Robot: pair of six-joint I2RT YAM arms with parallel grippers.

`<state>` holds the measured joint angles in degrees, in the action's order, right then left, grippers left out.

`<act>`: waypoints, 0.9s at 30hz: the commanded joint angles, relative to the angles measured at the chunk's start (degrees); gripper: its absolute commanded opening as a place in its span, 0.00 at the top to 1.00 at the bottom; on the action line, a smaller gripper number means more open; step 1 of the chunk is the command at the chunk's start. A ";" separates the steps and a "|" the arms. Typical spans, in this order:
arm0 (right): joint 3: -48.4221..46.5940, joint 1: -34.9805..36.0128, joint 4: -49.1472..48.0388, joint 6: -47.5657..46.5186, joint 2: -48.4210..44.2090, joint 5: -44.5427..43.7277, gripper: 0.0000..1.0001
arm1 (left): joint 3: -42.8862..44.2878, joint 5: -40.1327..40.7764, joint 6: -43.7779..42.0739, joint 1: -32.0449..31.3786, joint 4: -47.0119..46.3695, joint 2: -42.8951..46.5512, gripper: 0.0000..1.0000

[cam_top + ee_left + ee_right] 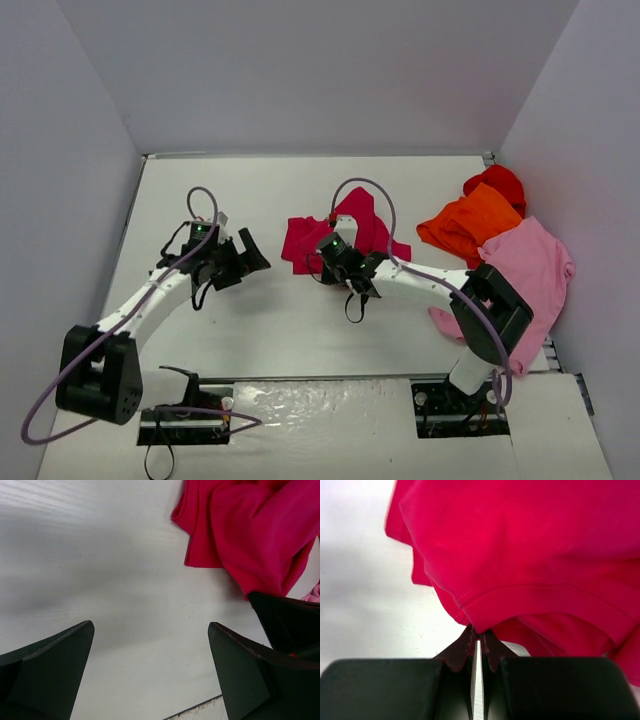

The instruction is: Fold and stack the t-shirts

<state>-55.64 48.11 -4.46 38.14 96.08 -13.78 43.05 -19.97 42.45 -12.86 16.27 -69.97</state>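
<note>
Crimson t-shirt (530, 555) hem pinched in R jaws; L jaws wide, empty; orange (470, 222), pink (530, 262) shirts far right.

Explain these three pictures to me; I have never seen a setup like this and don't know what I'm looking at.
Two robot arms are bolted to a white table. The overhead view looks down from behind them; the other two come from cameras on each wrist, so the dark shapes at the bottom are that arm's own fingers. The left gripper is wide open over bare table, holding nothing. The right gripper is pinched shut on the hem of the crimson t-shirt. At the right edge lie an orange t-shirt, a pink t-shirt and a red t-shirt.
</note>
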 commanded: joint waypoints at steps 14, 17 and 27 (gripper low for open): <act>-1.41 -1.44 4.19 -1.14 -12.27 -9.22 1.00 | 18.08 1.83 -2.17 -10.07 -14.42 -25.17 0.41; -1.34 -1.97 6.29 -1.43 -13.50 -9.80 1.00 | 19.96 3.71 -3.30 -10.14 -12.87 -26.87 0.53; -1.38 -4.03 8.37 -2.74 -18.29 -12.06 1.00 | 25.55 11.02 -6.63 -10.69 -4.97 -30.75 0.03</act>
<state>-55.64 44.96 3.77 36.86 82.05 -21.66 64.92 -12.14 37.74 -22.97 9.78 -101.19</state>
